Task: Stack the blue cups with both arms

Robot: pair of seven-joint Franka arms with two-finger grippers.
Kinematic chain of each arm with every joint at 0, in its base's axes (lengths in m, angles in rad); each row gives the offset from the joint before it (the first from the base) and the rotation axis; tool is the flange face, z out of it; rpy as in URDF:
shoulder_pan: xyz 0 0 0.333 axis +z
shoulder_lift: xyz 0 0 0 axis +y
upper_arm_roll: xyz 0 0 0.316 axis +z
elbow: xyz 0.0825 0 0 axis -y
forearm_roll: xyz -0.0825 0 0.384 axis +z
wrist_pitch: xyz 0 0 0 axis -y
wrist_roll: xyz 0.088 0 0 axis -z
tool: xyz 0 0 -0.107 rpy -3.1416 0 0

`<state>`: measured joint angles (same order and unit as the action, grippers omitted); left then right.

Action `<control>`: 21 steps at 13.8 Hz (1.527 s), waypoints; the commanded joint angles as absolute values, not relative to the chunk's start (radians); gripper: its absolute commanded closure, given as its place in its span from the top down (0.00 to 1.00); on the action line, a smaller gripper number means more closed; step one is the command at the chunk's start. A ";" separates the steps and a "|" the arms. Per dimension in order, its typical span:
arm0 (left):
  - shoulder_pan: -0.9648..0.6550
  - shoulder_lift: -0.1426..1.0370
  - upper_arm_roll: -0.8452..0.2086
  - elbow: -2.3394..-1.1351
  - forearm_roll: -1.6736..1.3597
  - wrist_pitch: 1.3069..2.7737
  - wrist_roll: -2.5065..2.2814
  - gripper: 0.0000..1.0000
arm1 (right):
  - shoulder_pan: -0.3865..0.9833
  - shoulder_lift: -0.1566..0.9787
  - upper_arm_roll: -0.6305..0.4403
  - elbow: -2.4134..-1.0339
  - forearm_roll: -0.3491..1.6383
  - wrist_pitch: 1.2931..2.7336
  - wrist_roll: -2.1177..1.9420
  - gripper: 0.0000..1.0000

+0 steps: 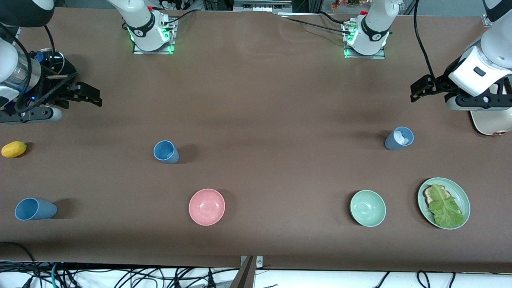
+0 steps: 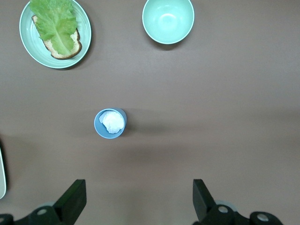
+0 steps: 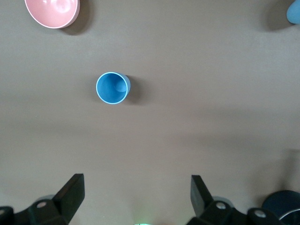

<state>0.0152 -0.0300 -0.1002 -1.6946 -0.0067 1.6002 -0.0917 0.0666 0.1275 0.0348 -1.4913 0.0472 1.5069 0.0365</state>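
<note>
A light blue cup (image 1: 166,152) stands upright on the brown table; it also shows in the right wrist view (image 3: 112,88). A second light blue cup (image 1: 35,209) lies on its side near the front edge at the right arm's end, and shows at the rim of the right wrist view (image 3: 294,11). A slate-blue cup (image 1: 399,138) with something white inside stands toward the left arm's end and shows in the left wrist view (image 2: 110,123). My right gripper (image 1: 80,98) (image 3: 137,197) is open and empty over bare table. My left gripper (image 1: 420,90) (image 2: 139,199) is open and empty over bare table.
A pink bowl (image 1: 207,207) and a green bowl (image 1: 368,208) sit near the front edge. A green plate (image 1: 460,192) holds bread and lettuce. A yellow fruit (image 1: 14,149) lies at the right arm's end. A cream object (image 1: 490,124) lies under the left arm.
</note>
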 commanded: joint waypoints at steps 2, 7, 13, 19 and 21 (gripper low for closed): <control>0.012 -0.015 -0.095 -1.661 -0.023 1.574 -0.086 1.00 | 0.061 0.121 0.044 -1.499 0.034 1.508 0.031 1.00; 0.043 0.000 -0.086 -1.674 -0.018 1.557 -0.084 1.00 | 0.061 0.121 0.044 -1.499 0.034 1.508 0.031 1.00; 0.210 0.072 -0.089 -1.813 0.054 1.769 0.124 1.00 | 0.063 0.121 0.046 -1.500 0.032 1.508 0.034 1.00; 0.249 0.147 -0.092 -2.070 0.055 2.099 0.150 1.00 | 0.069 0.123 0.051 -1.548 0.032 1.546 0.034 1.00; 0.252 0.182 -0.092 -2.166 0.092 2.277 0.192 1.00 | 0.071 0.123 0.051 -1.575 0.032 1.578 0.034 1.00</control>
<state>0.2451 0.1742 -0.0874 -2.0762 0.0488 2.1460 0.1469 0.0699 0.1364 0.0431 -1.5365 0.0469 1.5421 0.0364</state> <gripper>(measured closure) 0.000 0.000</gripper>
